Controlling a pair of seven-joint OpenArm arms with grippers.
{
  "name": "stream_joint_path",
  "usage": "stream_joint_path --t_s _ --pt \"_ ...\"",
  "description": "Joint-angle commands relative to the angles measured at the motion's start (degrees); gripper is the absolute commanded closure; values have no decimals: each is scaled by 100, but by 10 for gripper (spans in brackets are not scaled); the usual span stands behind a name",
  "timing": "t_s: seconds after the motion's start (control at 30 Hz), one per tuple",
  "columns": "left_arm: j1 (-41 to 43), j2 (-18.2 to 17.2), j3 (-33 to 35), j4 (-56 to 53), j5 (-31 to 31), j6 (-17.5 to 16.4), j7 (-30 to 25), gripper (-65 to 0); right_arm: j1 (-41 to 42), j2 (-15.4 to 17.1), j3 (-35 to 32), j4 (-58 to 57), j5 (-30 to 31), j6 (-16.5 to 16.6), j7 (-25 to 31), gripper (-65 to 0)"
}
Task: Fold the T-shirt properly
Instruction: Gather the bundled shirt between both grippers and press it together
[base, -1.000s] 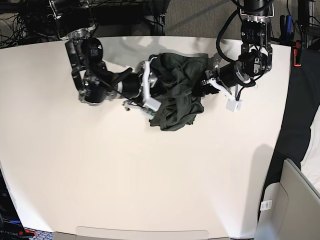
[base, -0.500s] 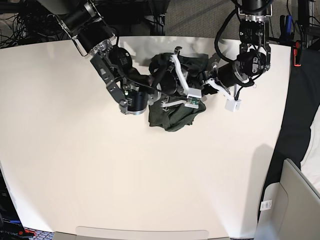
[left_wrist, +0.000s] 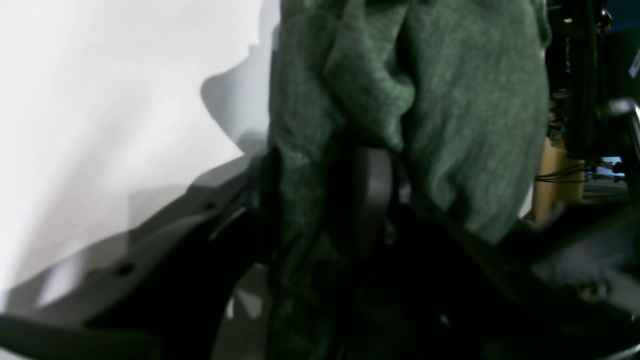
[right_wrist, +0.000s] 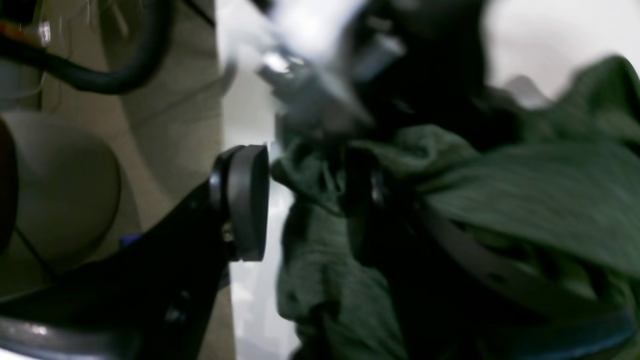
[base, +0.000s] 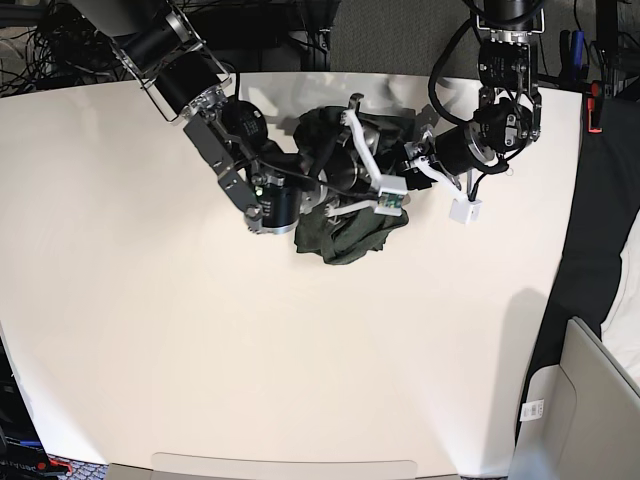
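The dark olive-green T-shirt (base: 345, 215) lies crumpled in a heap near the table's far edge. My right gripper (base: 385, 140) reaches across the heap from the left. In the right wrist view that gripper (right_wrist: 307, 197) stands open, with a bunched fold of the T-shirt (right_wrist: 525, 190) in the gap and draped over the far finger. My left gripper (base: 410, 158) sits at the heap's right edge. Close up, the left gripper (left_wrist: 315, 210) has its fingers apart, and the T-shirt (left_wrist: 465, 110) hangs loosely between and over them.
The white table (base: 300, 360) spreads out in front of the heap. Its far edge (base: 300, 78) runs just behind the shirt, with cables and stands beyond. A small white box (base: 462, 212) dangles from the left arm. A grey bin (base: 575, 410) stands at the lower right.
My right arm has swung from the shirt's left edge across the heap toward the back right. The shirt is bunched much as before. The left arm has barely moved.
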Motion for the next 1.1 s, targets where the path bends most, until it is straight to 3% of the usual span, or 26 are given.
stream_joint_path --t_s 0.0,0.23,0.4,0.73,0.9,1.07 --pt "-11 -107 -149 38 214 96 63 -263 144 21 143 217 75 30 97 -252" --pt "-11 130 -1160 38 188 105 133 -266 127 126 811 455 93 30 106 -252" --pt "-2 183 -1450 38 188 105 133 -266 109 223 1074 490 101 30 246 -252" --pt "455 218 -1599 1189 179 87 459 -265 -23 390 2296 463 110 30 299 -251" --pt "719 227 -1599 1989 170 61 529 -261 -40 557 2472 446 75 30 475 -251" --pt "877 341 -1397 2526 170 52 538 -160 -49 601 2472 252 66 30 554 -250"
